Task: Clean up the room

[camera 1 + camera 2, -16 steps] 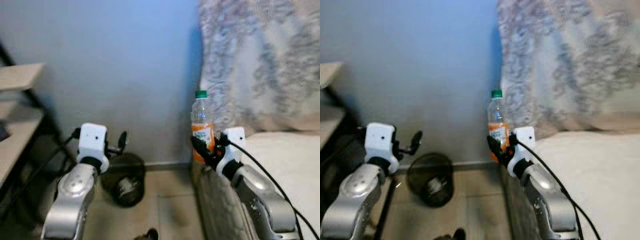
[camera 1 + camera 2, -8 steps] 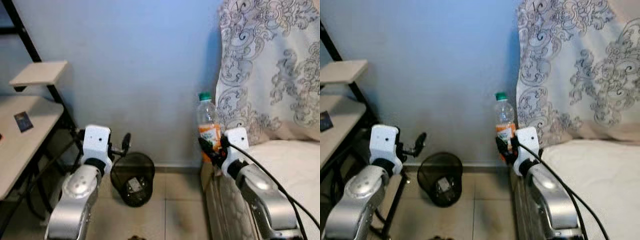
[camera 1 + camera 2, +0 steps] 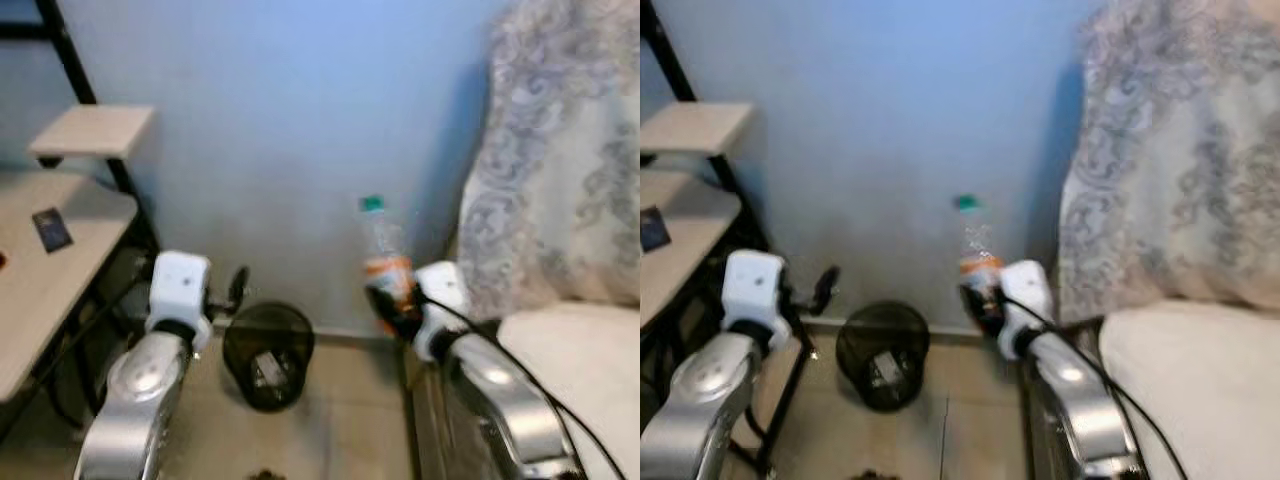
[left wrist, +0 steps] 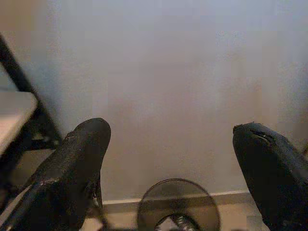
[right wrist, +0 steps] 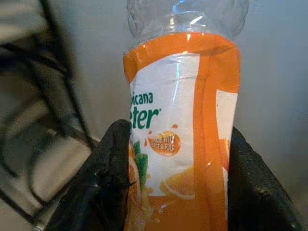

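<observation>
Right gripper (image 3: pixel 388 300) raised in front of robot, fingers (image 5: pixel 113 168) pinching bottle (image 3: pixel 385 262) at orange label; bottle upright, green cap on top, held in air in front of blue wall (image 3: pixel 290 130). Left gripper (image 3: pixel 237 290) held up at left, fingers (image 4: pixel 77 163) spread wide, holding nothing. Bin (image 3: pixel 267 355) of black mesh on floor (image 3: pixel 330 420) farther off, against wall, between arms, some trash inside. Bed (image 3: pixel 590 350) at right, patterned cover (image 3: pixel 570 190) behind it. Desk (image 3: pixel 45 270) at left, shelf (image 3: pixel 95 130) above it.
</observation>
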Controlling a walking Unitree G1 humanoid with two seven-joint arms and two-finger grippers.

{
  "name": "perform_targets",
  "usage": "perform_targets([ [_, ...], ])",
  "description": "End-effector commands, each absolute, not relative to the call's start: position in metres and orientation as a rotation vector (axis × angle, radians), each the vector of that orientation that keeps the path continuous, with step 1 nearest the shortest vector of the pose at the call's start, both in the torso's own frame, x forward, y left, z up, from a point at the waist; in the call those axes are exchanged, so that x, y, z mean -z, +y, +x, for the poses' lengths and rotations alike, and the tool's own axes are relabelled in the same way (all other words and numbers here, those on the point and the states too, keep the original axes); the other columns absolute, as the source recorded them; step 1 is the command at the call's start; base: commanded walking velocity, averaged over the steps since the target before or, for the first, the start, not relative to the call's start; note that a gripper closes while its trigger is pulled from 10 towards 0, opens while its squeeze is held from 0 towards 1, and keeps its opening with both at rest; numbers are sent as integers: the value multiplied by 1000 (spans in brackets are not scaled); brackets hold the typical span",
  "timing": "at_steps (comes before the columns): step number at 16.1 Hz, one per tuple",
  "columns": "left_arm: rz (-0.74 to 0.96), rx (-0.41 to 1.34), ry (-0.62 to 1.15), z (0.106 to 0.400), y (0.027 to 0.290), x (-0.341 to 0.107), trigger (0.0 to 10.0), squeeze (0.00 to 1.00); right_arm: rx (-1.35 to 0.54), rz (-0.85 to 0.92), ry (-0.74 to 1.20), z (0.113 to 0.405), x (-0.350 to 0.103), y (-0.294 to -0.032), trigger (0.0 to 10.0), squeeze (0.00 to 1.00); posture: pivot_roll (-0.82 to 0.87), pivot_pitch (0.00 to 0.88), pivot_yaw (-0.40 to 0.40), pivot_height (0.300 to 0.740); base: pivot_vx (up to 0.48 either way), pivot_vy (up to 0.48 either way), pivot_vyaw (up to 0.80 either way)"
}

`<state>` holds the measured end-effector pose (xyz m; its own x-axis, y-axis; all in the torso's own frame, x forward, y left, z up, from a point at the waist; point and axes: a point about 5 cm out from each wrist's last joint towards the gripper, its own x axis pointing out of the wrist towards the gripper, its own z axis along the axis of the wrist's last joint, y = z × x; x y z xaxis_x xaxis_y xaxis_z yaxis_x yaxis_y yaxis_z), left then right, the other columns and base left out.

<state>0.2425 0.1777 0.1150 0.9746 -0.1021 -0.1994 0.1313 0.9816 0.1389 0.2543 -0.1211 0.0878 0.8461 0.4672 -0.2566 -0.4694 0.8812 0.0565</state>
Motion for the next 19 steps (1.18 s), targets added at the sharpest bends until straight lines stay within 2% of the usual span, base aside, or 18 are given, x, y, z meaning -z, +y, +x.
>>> perform_targets([
  [1,154,139,171,243,172,-119,10000,0,-461,-20,267,255,-88,-132,10000,0,-35,0,9,740,281,0,800],
  [3,164,142,173,242,172,-118,10000,0,-437,18,286,255,-85,-135,10000,0,-31,0,4,740,281,0,0],
  [13,143,143,185,238,172,-115,10000,0,-456,-25,302,252,-84,-136,10000,0,-32,0,4,740,284,0,0],
  [17,150,151,188,237,172,-114,10000,0,-493,-53,314,252,-81,-134,10000,0,-30,0,4,740,285,0,800],
  [19,167,169,196,236,170,-113,10000,0,-481,-50,341,256,-77,-136,10000,0,-29,0,5,740,281,0,0],
])
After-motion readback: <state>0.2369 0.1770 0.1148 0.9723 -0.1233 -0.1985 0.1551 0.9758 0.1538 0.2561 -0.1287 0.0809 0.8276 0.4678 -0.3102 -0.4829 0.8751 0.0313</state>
